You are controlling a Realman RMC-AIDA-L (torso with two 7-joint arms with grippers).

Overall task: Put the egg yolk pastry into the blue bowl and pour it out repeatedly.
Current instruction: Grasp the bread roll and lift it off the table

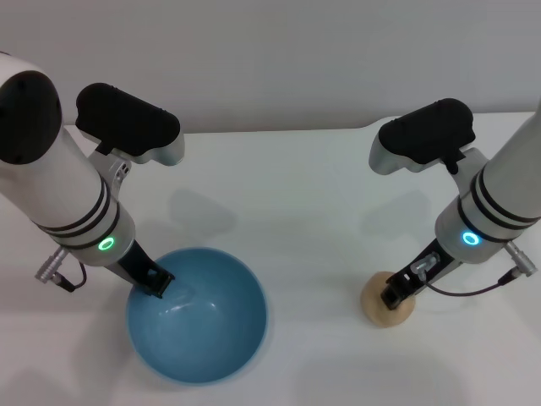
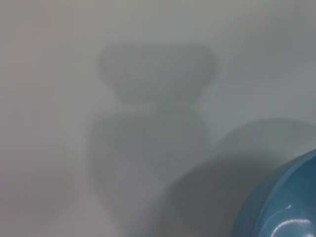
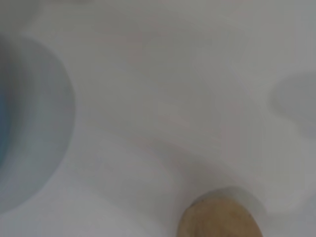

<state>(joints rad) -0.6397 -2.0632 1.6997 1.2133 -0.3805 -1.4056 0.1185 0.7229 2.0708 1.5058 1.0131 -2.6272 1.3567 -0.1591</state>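
One blue bowl (image 1: pixel 197 315) sits on the one white table (image 1: pixel 304 186), and there is one egg yolk pastry (image 1: pixel 388 306), a single tan ball. Two robot arms reach in, each ending in one gripper: the left gripper (image 1: pixel 157 282) and the right gripper (image 1: pixel 394 293).

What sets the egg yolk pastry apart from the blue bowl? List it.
The egg yolk pastry is a small tan matte ball; the blue bowl is far wider, glossy light blue and hollow. The pastry lies under the right gripper; the bowl's rim is at the left gripper. Both sit on the white table.
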